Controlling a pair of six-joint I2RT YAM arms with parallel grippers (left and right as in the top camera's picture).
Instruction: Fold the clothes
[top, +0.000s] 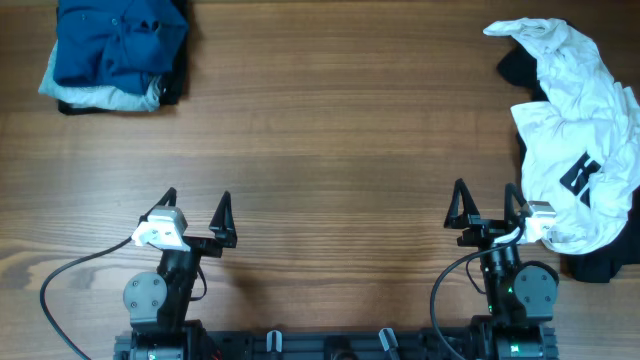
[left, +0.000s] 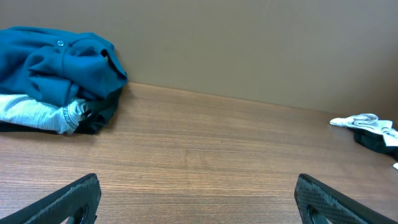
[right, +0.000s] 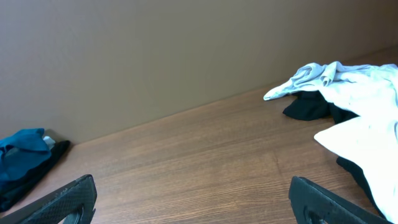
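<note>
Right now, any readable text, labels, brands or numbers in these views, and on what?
None readable.
The black print on the white top: creased blocky shapes, not legible as letters.
No text visible on the blue shirt or table.

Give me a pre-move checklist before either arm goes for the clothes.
1. Left pincer open, nothing in it: ok.
2. Right pincer open, nothing in it: ok.
3. Crumpled white top with black print lying loose and unfolded on the right side: ok.
4. Black garment free of the white top: cannot tell, as it is mostly covered.
5. White top's hem clear of the right arm: cannot tell, as they overlap in the overhead view.
6. Middle of the brown wooden table bare for spreading: ok.
</note>
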